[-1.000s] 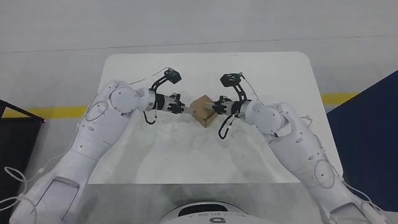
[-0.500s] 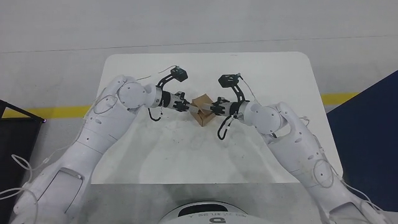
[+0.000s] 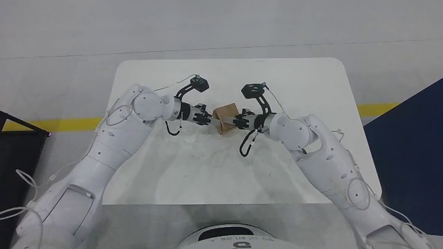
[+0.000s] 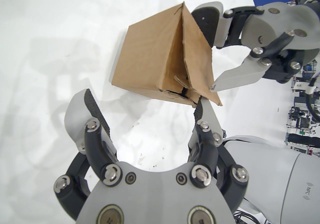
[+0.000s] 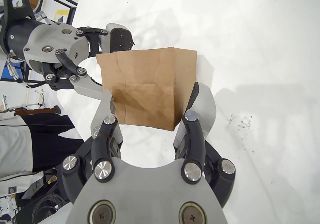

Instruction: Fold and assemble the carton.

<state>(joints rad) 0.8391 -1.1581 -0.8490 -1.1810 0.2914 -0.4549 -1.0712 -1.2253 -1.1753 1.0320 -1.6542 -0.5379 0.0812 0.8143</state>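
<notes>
A small brown cardboard carton (image 3: 223, 116) stands near the middle of the white table (image 3: 297, 90), between my two grippers. My right gripper (image 5: 152, 100) is part open around it, with a finger at each side wall (image 5: 140, 90). In the left wrist view the carton (image 4: 147, 60) shows an open end with a loose flap hanging out and a torn lower corner. My left gripper (image 4: 143, 100) is open just short of that end, and one fingertip (image 4: 200, 106) touches the torn corner. From above, the left gripper (image 3: 208, 118) and right gripper (image 3: 237, 121) face each other across the carton.
Bare tabletop lies on all sides of the carton. A dark blue panel (image 3: 415, 138) stands off the table's right edge and a black frame (image 3: 17, 145) off its left. A yellow floor line (image 3: 62, 123) runs behind.
The left arm swung its wrist round and edged its gripper in towards the carton's open end. The carton shifted slightly away from the robot in the right gripper.
</notes>
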